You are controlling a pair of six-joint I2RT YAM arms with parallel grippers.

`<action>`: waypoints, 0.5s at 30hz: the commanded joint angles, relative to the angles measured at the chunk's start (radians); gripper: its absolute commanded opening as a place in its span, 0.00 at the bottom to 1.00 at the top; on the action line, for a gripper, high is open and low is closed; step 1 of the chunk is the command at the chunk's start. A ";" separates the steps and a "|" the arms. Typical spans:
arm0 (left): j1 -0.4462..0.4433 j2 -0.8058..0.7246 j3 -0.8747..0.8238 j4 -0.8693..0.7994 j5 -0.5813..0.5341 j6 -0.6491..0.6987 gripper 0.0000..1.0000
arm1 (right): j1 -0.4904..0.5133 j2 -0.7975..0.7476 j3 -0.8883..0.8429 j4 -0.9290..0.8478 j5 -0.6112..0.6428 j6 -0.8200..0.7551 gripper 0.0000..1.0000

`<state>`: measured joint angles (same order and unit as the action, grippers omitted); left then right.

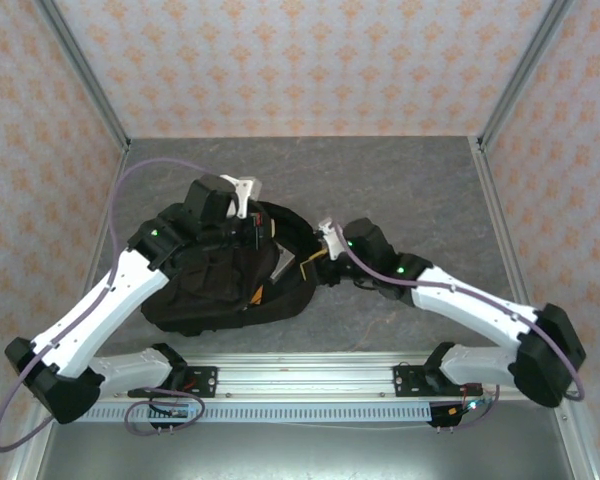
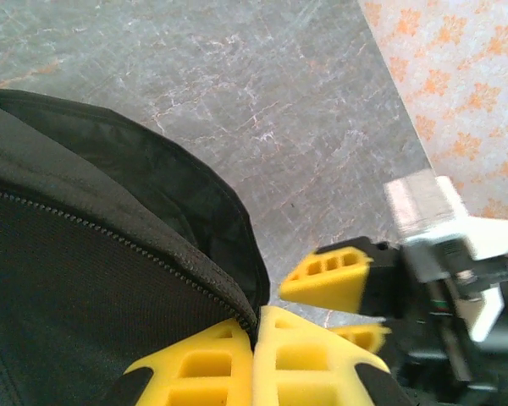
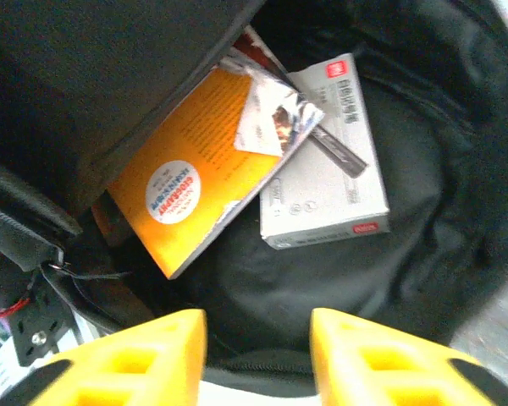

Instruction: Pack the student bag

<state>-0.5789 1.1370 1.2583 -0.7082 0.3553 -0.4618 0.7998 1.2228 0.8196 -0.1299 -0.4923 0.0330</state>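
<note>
The student bag [image 1: 215,290], black and soft, lies on the table between both arms with its mouth held open. My left gripper [image 2: 258,331] is shut on the bag's zipped rim [image 2: 195,279] at its top edge [image 1: 250,232]. My right gripper [image 3: 258,342] is open and looks down into the bag's mouth, with the near rim [image 3: 254,368] lying between its yellow fingers [image 3: 152,355]. In the top view the right gripper [image 1: 318,262] is at the bag's right side. Inside lie an orange book [image 3: 186,182], a grey box [image 3: 330,169] with a black pen [image 3: 339,152] on it, and a silvery packet [image 3: 271,114].
The grey marbled table [image 1: 410,190] lies bare behind and to the right of the bag. Metal posts and patterned walls [image 1: 310,60] close off the back and sides. In the left wrist view the right gripper's yellow fingers [image 2: 330,277] are close beside my left one.
</note>
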 commanded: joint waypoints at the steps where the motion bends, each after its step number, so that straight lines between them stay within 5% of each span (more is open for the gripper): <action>1: 0.018 -0.068 0.002 0.005 0.017 0.029 0.00 | 0.003 0.077 0.085 0.033 -0.129 -0.225 0.29; 8: 0.032 -0.112 0.012 -0.009 0.029 0.024 0.00 | 0.041 0.200 0.154 0.068 -0.127 -0.551 0.26; 15: 0.049 -0.134 0.004 -0.016 0.028 0.025 0.00 | 0.093 0.356 0.285 -0.167 -0.153 -0.861 0.28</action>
<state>-0.5377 1.0374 1.2549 -0.7631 0.3595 -0.4618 0.8711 1.5425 1.0622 -0.1886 -0.6117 -0.6422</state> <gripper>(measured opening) 0.041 0.276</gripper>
